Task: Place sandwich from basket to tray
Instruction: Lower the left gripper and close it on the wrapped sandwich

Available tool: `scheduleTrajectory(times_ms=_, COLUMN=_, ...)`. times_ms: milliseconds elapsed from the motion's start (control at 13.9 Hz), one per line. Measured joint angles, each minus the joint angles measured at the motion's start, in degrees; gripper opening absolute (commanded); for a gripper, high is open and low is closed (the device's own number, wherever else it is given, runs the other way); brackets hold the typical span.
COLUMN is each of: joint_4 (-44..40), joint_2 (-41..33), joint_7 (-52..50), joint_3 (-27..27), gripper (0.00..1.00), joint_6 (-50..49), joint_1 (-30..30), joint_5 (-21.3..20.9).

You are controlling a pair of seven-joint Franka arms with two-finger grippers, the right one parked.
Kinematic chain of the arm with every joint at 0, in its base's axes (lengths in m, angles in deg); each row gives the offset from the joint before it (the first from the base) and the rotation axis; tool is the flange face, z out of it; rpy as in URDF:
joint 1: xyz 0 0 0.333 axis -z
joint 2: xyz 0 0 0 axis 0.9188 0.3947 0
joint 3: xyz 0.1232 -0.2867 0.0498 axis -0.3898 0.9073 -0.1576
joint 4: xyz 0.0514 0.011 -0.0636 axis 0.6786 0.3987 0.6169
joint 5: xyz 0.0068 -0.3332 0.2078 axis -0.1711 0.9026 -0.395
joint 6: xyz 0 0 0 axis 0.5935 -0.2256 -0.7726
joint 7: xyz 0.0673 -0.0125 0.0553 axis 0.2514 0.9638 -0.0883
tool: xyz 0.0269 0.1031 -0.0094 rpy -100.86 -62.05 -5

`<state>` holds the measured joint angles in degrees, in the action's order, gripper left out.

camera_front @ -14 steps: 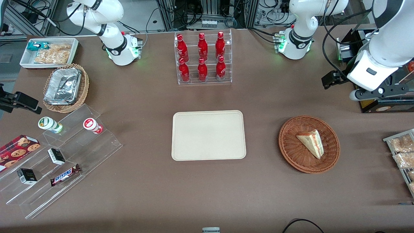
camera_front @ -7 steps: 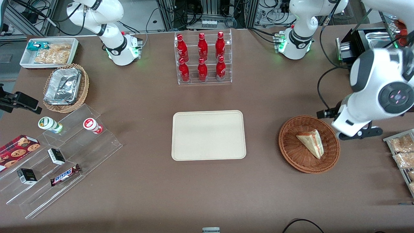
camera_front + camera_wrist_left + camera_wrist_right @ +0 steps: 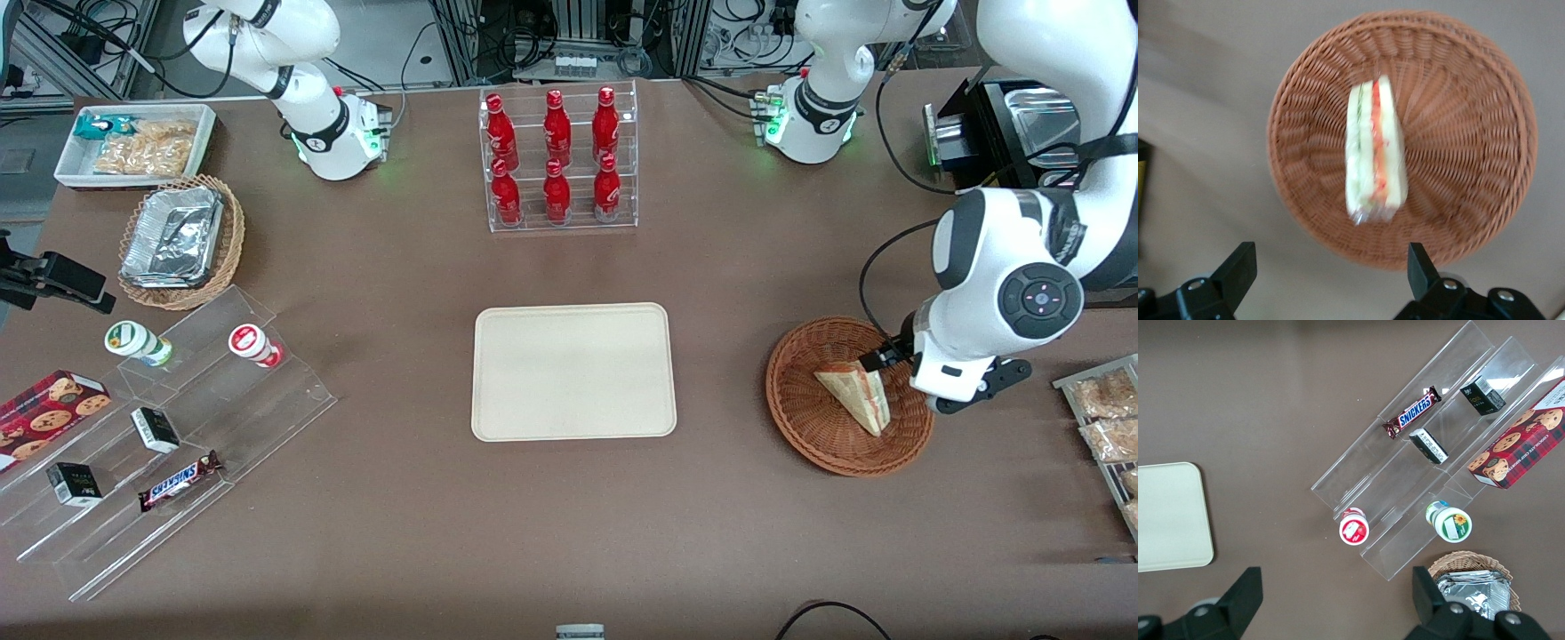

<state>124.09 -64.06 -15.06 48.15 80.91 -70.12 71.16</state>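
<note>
The gripper hangs above the basket, jaws spread wide and empty. The wrapped sandwich lies in that basket, well apart from the tray. It looks light, soft and slippery in film, so a gentle grip across the bread faces seems best.

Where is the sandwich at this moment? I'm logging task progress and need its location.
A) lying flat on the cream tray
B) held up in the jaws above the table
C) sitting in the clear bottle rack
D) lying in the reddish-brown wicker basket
D: the sandwich lies in the basket, while the gripper hovers above the basket's edge with its jaws open and the tray holds nothing.
</note>
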Motion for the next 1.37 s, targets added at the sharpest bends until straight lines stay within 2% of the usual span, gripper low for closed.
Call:
scheduleTrajectory(times_ms=432, joint_4=4.14, joint_2=5.61, joint_7=-4.19, joint_3=-0.02, gripper=1.0, joint_6=13.22, joint_1=-0.58, joint_5=0.0)
scheduleTrajectory(times_ms=721, joint_4=4.88, joint_2=6.73, joint_7=-5.17, joint_3=0.03, gripper=1.0, joint_6=15.44, joint_1=-0.57, joint_5=1.09)
scheduleTrajectory(times_ms=793, joint_4=5.26, joint_2=6.87, joint_7=-5.47, joint_3=0.05, gripper=0.93, joint_6=16.1, joint_1=-0.57, joint_5=1.44)
scheduleTrajectory(times_ms=865, joint_4=5.75, joint_2=7.05, joint_7=-5.77, joint_3=0.05, gripper=0.82, joint_6=17.14, joint_1=-0.57, joint_5=1.64)
scheduleTrajectory(times_ms=1081, joint_4=8.16, joint_2=7.57, joint_7=-7.83, joint_3=0.05, gripper=0.3, joint_6=20.95, joint_1=-0.57, joint_5=1.79)
scheduleTrajectory(times_ms=1153, joint_4=8.53, joint_2=7.7, joint_7=-8.41, joint_3=0.05, gripper=0.22, joint_6=21.5, joint_1=-0.57, joint_5=1.79)
scheduleTrajectory(times_ms=1369, joint_4=8.47, joint_2=7.42, joint_7=-8.72, joint_3=0.04, gripper=0.16, joint_6=21.56, joint_1=-0.58, joint_5=1.79)
